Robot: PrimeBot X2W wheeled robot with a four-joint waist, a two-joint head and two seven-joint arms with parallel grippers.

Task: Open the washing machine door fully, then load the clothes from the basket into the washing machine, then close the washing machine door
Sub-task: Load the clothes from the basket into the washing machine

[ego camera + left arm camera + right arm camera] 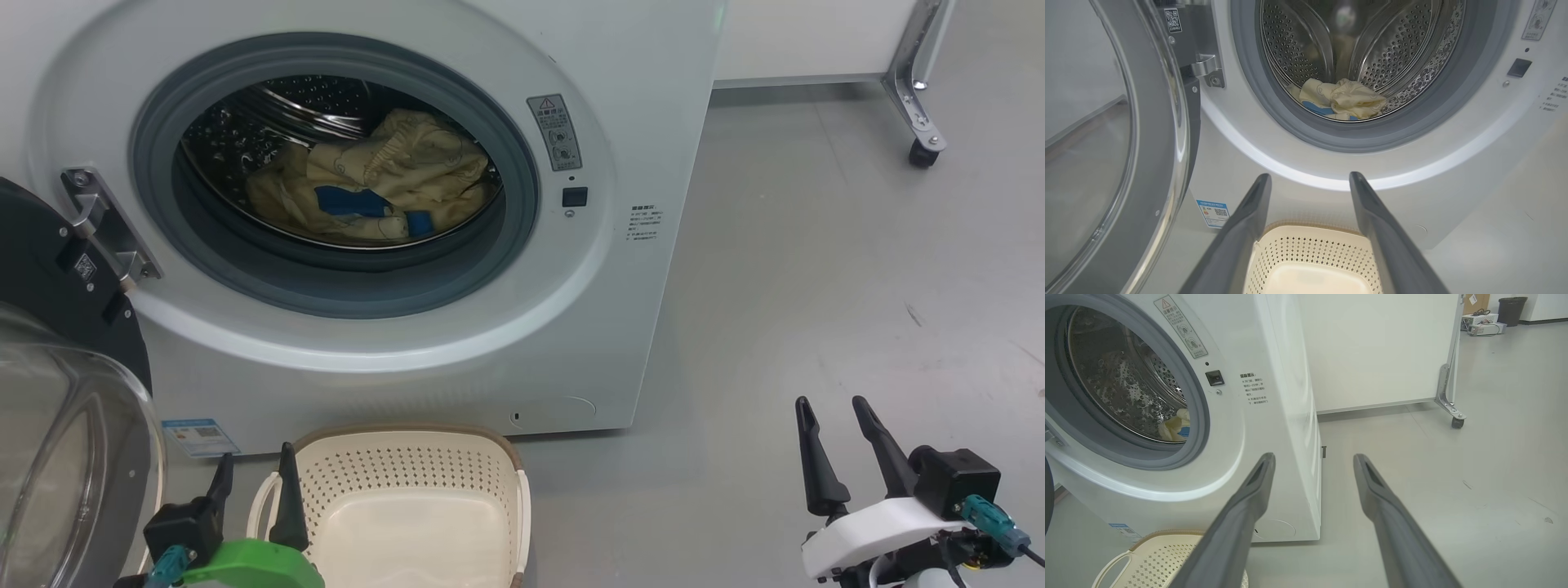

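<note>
Door (57,392) stands swung wide on my left of the washer (637,122). Clothes (384,184) lie in the drum (245,122). Basket (400,469) sits on the floor (816,286), just before the washer. Left gripper (255,457) hangs by the basket, fingers spread wide, holding nothing. Right gripper (831,404) hangs over floor, equally wide, unladen.

The washing machine (653,98) front bears a grey sticker (555,132) with a red warning triangle, a block of small print (645,224) and a blue label (199,436) with QR codes, all too fine to read, and the washing machine door (33,245) carries a QR tag (1172,20).
</note>
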